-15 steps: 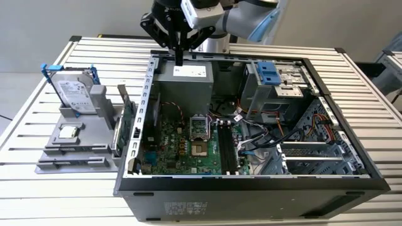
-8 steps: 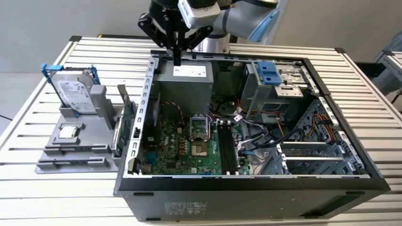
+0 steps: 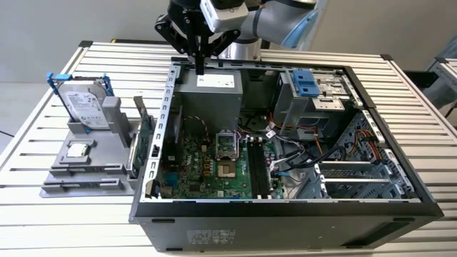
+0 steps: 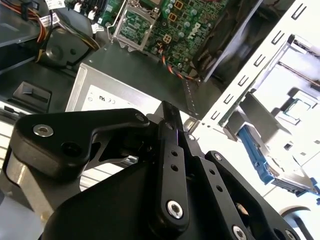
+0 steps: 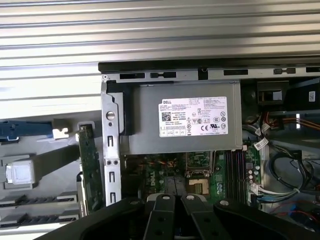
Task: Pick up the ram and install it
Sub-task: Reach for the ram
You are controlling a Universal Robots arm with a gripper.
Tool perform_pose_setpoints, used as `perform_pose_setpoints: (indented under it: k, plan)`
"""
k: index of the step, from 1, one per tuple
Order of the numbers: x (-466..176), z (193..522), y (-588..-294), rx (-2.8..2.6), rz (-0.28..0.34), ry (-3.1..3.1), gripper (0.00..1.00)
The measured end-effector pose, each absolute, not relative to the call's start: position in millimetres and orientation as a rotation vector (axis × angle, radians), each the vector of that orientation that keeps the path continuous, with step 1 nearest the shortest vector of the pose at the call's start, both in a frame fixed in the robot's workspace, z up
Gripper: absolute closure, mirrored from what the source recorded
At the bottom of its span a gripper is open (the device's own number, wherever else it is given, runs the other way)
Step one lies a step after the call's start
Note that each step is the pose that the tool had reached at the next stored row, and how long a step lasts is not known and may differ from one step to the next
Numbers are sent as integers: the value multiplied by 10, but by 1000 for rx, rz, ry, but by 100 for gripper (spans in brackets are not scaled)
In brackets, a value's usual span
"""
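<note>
**Gripper empty over PSU, ram not yet picked**

We see the black two-finger gripper (image 3: pixel 200 67) hanging over the rear rim of the open black tower case (image 3: pixel 168 101), just above the grey metal PSU box (image 3: pixel 207 99). Its fingers look pressed together w/ nothing btwn them. The ram (image 3: pixel 131 160), a thin green stick as best we can tell, stands on edge in the grey plastic fixture (image 3: pixel 78 174) outside the case. It is just beside a larger green card (image 3: pixel 147 134) and well apart from the gripper.

Risks, in our judgement:
- The two boards stand so close that a slightly off approach could nip or knock the wrong one.
- A low path could clip the case rim.
- Loose cables (image 3: pixel 292 160) near the black mobo slots (image 3: pixel 258 166) could snag the stick on insertion.

Labels: there is a white printed sticker (image 5: pixel 193 116) on the PSU and another on the silver hard drive w/ blue rails (image 3: pixel 84 107). We leave the print unread.
</note>
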State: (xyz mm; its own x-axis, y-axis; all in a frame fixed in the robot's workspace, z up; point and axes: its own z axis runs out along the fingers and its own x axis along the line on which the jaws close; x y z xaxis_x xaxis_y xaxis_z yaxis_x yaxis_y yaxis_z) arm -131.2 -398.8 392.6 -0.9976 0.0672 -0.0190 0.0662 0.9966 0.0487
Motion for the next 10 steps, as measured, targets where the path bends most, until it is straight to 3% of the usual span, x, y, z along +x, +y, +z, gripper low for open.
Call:
perform_pose_setpoints:
  k: [10]
  plan:
    - [-1353,3926,-3988,95,75,3119,100]
